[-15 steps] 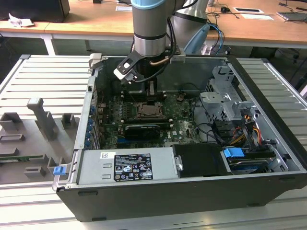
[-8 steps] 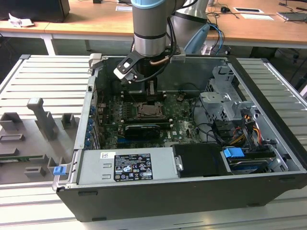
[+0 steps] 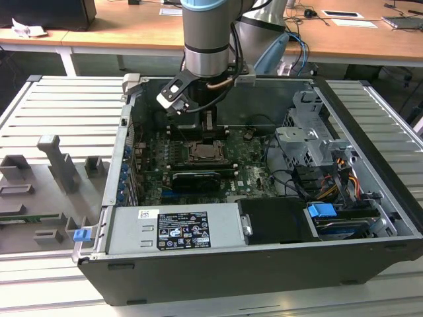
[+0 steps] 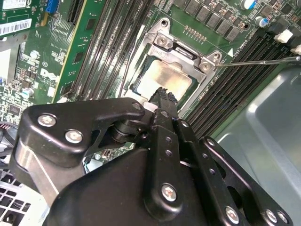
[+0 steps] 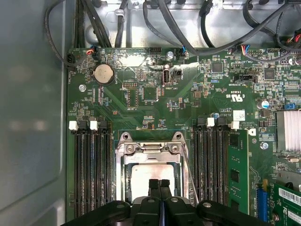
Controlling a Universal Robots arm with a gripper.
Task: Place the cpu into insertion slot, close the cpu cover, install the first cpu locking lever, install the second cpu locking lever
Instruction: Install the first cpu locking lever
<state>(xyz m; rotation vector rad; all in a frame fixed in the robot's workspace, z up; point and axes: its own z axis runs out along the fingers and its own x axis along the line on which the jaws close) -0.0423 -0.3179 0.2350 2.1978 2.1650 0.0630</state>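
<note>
Sitting in the slot (image 5: 120, 179) under the lowered cover (image 5: 150, 149), the cpu (image 5: 149, 175) lies beneath the gripper (image 5: 160, 184), its fingers pressed together, gripping nothing.

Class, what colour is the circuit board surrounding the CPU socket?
Green. The circuit board shows best in the first wrist view.

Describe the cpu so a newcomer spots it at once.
Look at the green motherboard inside the open computer case. Between its black memory slots sits the silvery cpu cover; the cpu is the flat pale metal square in its cut-out, unlike the long slots.
</note>
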